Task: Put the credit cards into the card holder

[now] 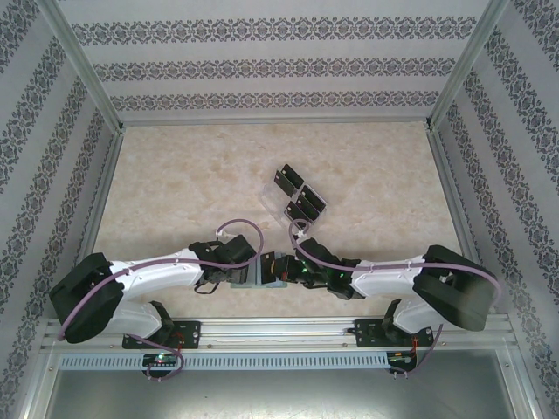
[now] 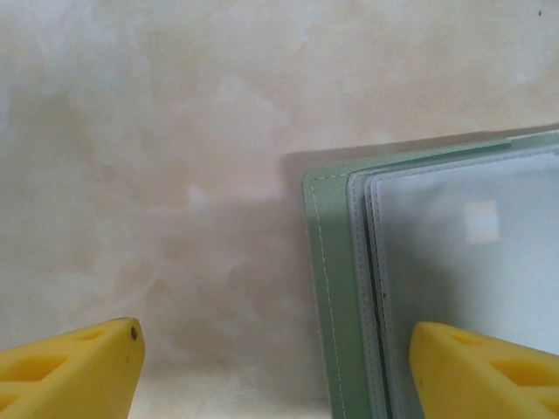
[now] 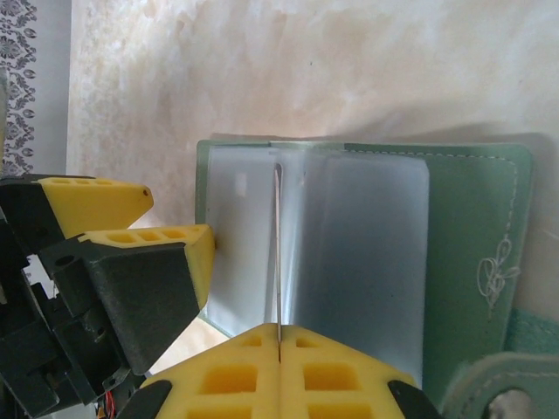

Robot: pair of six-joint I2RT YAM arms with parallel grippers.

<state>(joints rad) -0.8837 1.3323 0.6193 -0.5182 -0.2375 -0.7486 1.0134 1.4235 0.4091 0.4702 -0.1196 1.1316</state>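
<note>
Clearance: the left end effector [image 2: 275, 371] and the right end effector [image 3: 279, 336] face each other over the card holder [image 3: 472, 236], close to the near rail [image 1: 279, 330]. Bare counter [image 1: 175, 192] lies open beyond them and on both flanks.
Right end effector: jaws fully closed, pinching one credit card over the card holder. The card stands on edge between the yellow fingers.
Left end effector: jaws wide, holding nothing. They straddle an outer edge of the card holder, one finger over bare counter and the other over the clear leaves. Whether that finger touches them cannot be told.
Card holder: lies open and flat near the counter's near edge, between the two arms. The cover is grey-green with pale stitching, an embroidered sprig [image 3: 493, 275] and a tab [image 3: 502, 393] at one end. Clear leaves are stacked inside.
Other credit cards: dark flat pieces [image 1: 306, 205] in two clusters toward mid-counter, well apart from the card holder.
Boundaries: patterned walls [image 1: 279, 65] enclose the counter on three sides.
</note>
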